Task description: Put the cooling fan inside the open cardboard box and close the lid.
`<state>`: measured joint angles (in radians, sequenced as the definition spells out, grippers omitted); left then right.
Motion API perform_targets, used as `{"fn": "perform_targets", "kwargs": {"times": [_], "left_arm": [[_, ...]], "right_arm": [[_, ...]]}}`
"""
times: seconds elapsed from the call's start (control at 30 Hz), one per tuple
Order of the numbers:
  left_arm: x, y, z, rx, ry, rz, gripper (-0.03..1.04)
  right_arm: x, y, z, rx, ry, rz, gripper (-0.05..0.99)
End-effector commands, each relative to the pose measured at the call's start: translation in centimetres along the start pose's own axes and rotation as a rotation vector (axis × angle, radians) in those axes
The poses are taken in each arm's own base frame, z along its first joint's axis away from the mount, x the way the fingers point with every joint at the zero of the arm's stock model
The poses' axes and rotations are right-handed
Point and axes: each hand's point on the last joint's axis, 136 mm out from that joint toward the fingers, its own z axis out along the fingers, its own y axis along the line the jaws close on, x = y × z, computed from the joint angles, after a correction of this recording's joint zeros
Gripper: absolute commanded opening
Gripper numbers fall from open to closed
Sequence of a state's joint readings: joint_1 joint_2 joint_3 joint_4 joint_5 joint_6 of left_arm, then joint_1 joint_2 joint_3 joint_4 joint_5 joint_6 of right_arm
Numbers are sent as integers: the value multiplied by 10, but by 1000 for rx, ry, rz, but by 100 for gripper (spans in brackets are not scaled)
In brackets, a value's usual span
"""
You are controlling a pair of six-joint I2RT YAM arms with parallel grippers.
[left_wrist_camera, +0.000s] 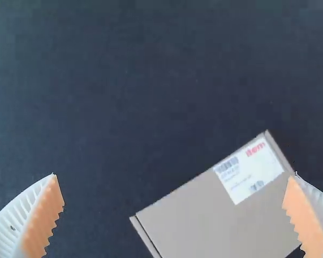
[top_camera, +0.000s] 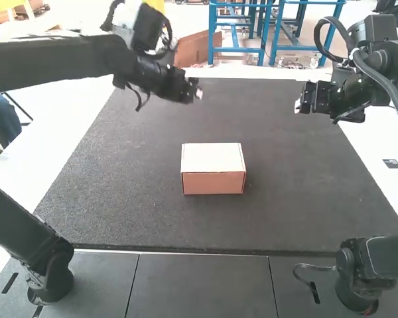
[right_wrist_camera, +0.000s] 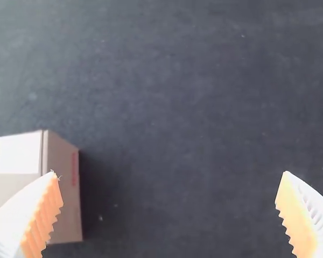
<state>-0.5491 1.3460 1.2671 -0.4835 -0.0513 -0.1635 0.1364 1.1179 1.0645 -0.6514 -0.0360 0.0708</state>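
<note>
A small cardboard box (top_camera: 213,167) stands in the middle of the black mat (top_camera: 119,165) with its lid lying flat and shut. A white label shows on the box (left_wrist_camera: 220,215) in the left wrist view. My left gripper (top_camera: 194,89) hovers above the mat behind the box and a little to its left. Its white ribbed fingers with orange pads (left_wrist_camera: 43,215) are spread wide, so this left gripper (left_wrist_camera: 172,180) is open and empty. My right gripper (top_camera: 302,103) hangs behind and to the right of the box (right_wrist_camera: 37,177). It is also open, and nothing is in the right gripper (right_wrist_camera: 169,177).
The mat covers most of the white table (top_camera: 33,165). A small black tag (top_camera: 392,163) lies on the white surface at the right. Both arm bases (top_camera: 46,278) stand at the near edge. Bare mat surrounds the box on all sides.
</note>
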Motion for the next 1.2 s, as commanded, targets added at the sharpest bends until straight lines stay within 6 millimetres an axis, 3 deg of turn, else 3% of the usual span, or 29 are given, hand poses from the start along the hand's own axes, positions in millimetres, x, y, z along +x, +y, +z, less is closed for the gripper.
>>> {"fn": "perform_targets", "kwargs": {"times": [0.0, 0.13, 0.3, 0.5, 0.9, 1.17], "left_arm": [[-23, 11, -28, 3, -86, -33, 96], [-7, 41, -32, -60, -106, -54, 96], [-22, 66, -59, -112, -370, -71, 96], [-7, 61, -83, -66, -520, -19, 96], [59, 57, -107, -73, -652, -13, 97], [91, 57, -114, -88, -705, 9, 97]], "right_arm": [[-4, 6, -8, -39, -29, -8, 91], [-8, 12, -5, -86, -77, -16, 91], [-27, 22, -15, -142, -233, -35, 91], [-45, 27, -34, -178, -470, -83, 91], [9, -4, -31, -63, -648, -132, 91], [25, -15, -33, -4, -753, -170, 91]]}}
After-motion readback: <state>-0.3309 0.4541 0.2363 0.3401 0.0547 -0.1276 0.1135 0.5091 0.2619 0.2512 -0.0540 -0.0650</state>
